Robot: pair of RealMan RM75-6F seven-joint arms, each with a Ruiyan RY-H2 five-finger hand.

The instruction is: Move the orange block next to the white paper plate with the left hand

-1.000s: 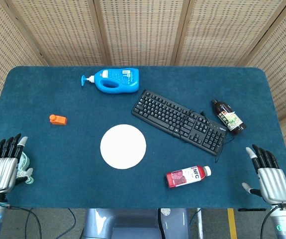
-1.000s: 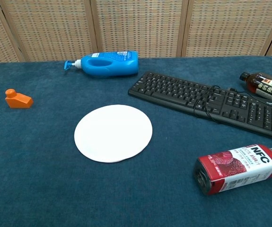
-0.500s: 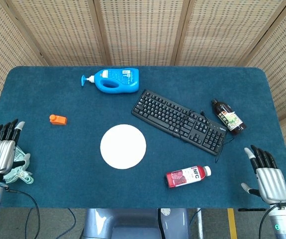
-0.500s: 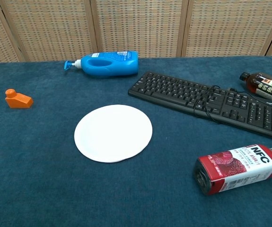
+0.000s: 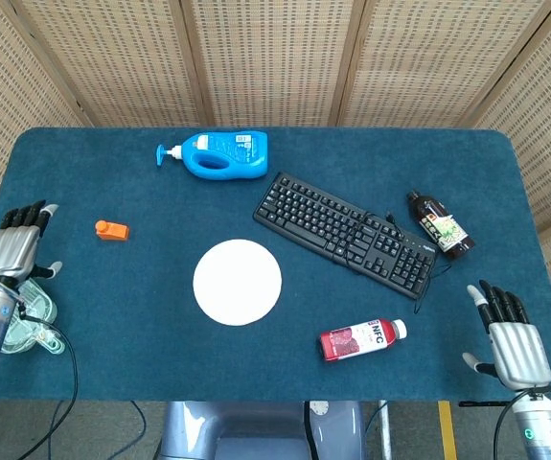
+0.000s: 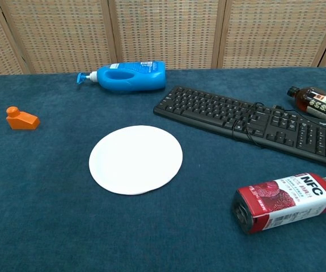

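A small orange block (image 5: 111, 229) (image 6: 21, 118) lies on the blue table, well left of the round white paper plate (image 5: 238, 282) (image 6: 135, 159). My left hand (image 5: 12, 249) hovers at the table's left edge, fingers apart and empty, some way left of the block. Near the front right corner my right hand (image 5: 513, 335) rests open with nothing in it. Neither hand shows in the chest view.
A blue detergent bottle (image 5: 217, 153) lies at the back. A black keyboard (image 5: 349, 231) runs diagonally right of the plate, with a dark drink bottle (image 5: 440, 225) beyond it. A red NFC juice bottle (image 5: 361, 339) lies near the front edge.
My left hand has moved up along the table's left edge, away from the front and closer to the block's level. The right hand has stayed in place.
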